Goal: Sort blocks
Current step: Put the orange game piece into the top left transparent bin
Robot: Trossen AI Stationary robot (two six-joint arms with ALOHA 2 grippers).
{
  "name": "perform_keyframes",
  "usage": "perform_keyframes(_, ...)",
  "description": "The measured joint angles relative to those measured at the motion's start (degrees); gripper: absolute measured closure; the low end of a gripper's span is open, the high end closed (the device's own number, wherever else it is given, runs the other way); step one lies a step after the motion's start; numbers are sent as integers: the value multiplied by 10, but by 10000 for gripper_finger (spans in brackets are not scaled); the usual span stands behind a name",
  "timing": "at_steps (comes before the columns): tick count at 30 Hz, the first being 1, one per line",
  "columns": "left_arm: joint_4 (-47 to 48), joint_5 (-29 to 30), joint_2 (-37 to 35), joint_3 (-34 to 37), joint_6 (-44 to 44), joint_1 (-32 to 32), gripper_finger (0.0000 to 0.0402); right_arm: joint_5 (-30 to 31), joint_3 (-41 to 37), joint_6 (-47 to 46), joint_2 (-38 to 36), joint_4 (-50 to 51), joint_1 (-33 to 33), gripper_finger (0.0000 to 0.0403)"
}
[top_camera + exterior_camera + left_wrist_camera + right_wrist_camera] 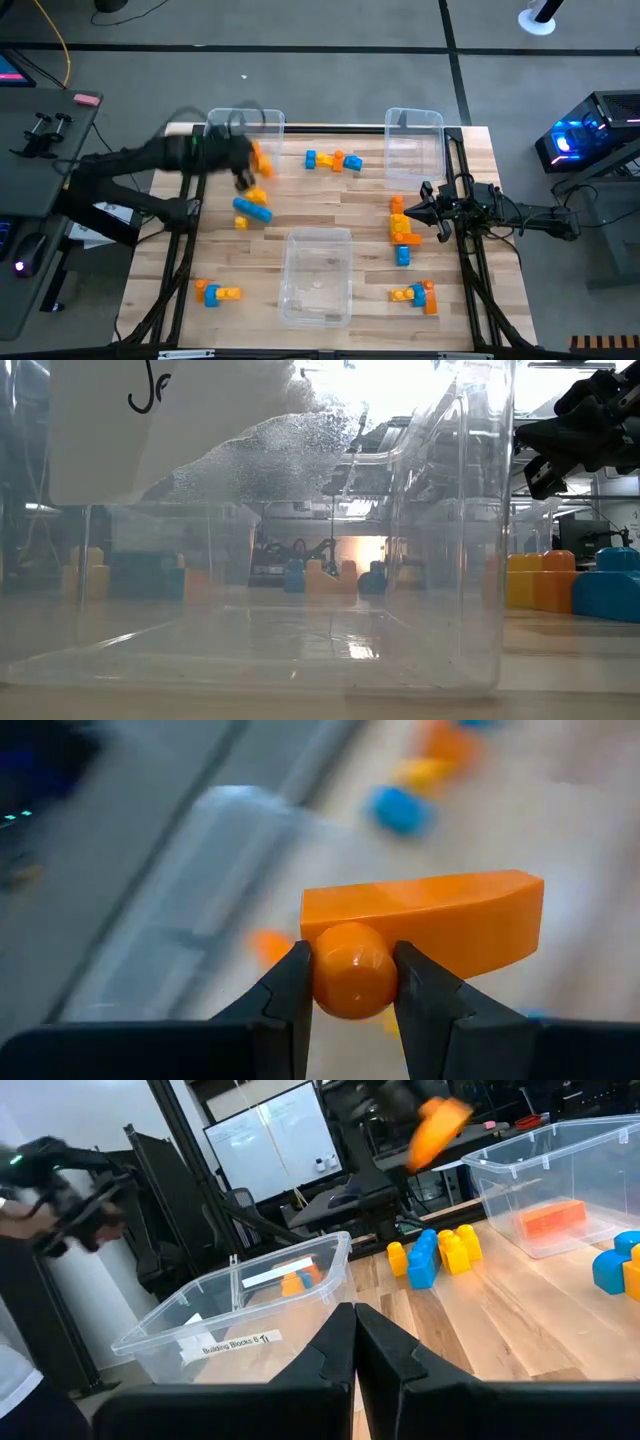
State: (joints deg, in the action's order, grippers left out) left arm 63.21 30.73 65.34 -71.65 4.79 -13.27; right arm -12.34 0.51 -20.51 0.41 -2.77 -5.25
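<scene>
My left gripper (352, 955) is shut on an orange block (430, 920), up in the air beside the near rim of the far-left clear bin (245, 125). In the right wrist view this block (438, 1130) shows blurred above that bin, where another orange block (553, 1220) lies on the floor. Loose clusters of orange, yellow and blue blocks lie on the table (333, 160) (250, 208) (405, 228) (218, 293) (417, 295). My right gripper (425, 212) waits shut at the table's right side, touching nothing. My left gripper pinches a round stud (350, 970) of the orange block between its two fingers. The fingers slant downward. The block's body (470, 915) sticks out beyond the fingertips. The block is lifted clear of the table.
A second clear bin (415, 140) stands at the far right, and a third, labelled one (318, 275) sits at the near centre, filling the low view. Dark frame bars run along the table's left and right edges. A row of blocks lies between the two far bins.
</scene>
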Motion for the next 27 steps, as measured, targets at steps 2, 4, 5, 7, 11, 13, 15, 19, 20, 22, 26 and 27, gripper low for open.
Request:
perform_keyframes(2,-39,-2,4,-3,-49,-86,313,0,0,0,0,0,0,402)
perform_keyframes(4,-67,-18,14,-3,-77,-165,313,0,0,0,0,0,0,402)
perform_keyframes(5,-75,-23,20,-3,-85,-197,312,0,0,0,0,0,0,402)
perform_keyframes(7,-79,-25,30,-3,-94,-248,309,0,0,0,0,0,0,402)
perform_keyframes(11,-78,-99,36,-2,-91,-303,284,0,0,0,0,0,0,402)
perform_keyframes(13,-78,-128,36,-2,-90,-308,265,0,0,0,0,0,0,402)
perform_keyframes(15,-77,-132,34,-2,-90,-307,243,0,0,0,0,0,0,402)
perform_keyframes(19,-73,-137,29,-2,-66,-306,204,0,0,0,0,0,0,402)
perform_keyframes(20,-72,-145,26,-2,-58,-306,196,0,0,0,0,0,0,402)
perform_keyframes(22,-70,-199,17,-2,-32,-306,181,0,0,0,0,0,0,402)
perform_keyframes(26,-78,-425,-8,-2,42,-278,169,0,0,0,0,0,0,402)
perform_keyframes(27,-77,-474,-15,-3,58,-256,168,0,0,0,0,0,0,402)
